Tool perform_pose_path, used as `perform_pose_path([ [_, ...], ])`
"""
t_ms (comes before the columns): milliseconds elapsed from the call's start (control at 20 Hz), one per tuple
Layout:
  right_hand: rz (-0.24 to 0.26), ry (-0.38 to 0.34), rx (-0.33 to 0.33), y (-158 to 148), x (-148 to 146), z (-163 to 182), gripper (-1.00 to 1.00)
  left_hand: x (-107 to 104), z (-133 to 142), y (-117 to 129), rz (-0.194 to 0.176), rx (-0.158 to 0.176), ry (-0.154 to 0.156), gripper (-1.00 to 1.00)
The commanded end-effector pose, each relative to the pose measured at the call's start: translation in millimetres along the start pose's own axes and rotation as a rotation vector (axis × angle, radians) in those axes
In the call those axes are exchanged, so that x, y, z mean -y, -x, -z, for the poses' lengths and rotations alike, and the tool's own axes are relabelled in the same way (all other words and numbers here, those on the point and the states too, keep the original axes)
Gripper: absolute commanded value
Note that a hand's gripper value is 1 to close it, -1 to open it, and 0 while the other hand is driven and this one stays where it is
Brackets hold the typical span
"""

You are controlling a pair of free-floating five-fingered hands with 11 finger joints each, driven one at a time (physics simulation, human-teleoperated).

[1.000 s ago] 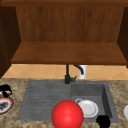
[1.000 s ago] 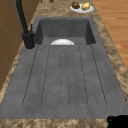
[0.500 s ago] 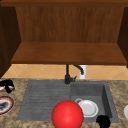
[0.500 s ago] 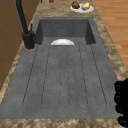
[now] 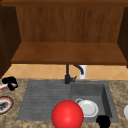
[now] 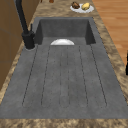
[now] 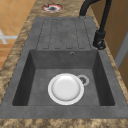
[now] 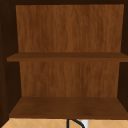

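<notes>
At the front view's left edge, the left hand (image 5: 10,82) hovers over the counter (image 5: 20,83) with fingers curled round a pale pinkish thing (image 5: 4,86), above a red-rimmed plate (image 5: 5,105); the right hand (image 5: 103,121) hangs by the sink (image 5: 106,95) front rim, its fingers impossible to make out. A red ball (image 5: 67,114) sits before a white plate (image 5: 88,108). From the left side, a food plate (image 6: 82,7) lies beyond the basin. From the right side, the faucet (image 7: 100,37) stands by the white plate. No writing is legible.
</notes>
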Motion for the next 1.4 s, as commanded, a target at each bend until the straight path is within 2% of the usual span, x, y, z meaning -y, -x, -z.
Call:
perform_pose_path([
  [0, 0.0, 0.0, 0.0, 0, 0, 0, 0.0, -3, 26, -16, -0.01, 0.018, 0.027, 1.0],
  [250, 0.0, 0.0, 0.0, 0, 0, 0, 0.0, 0, 60, -40, -0.007, -0.003, 0.032, 1.0],
  [650, 0.0, 0.0, 0.0, 0, 0, 0, 0.0, 7, 112, -86, 0.006, -0.013, 0.03, 1.0],
  [750, 0.0, 0.0, 0.0, 0, 0, 0, 0.0, 5, 126, -98, 0.026, -0.006, 0.029, 1.0],
  [1050, 0.0, 0.0, 0.0, 0, 0, 0, 0.0, -2, 163, -131, 0.021, -0.015, 0.039, 1.0],
  [1150, 0.0, 0.0, 0.0, 0, 0, 0, 0.0, -7, 175, -143, 0.03, -0.017, 0.049, 1.0],
  [1350, 0.0, 0.0, 0.0, 0, 0, 0, 0.0, -18, 201, -164, 0.037, -0.016, 0.049, 1.0],
])
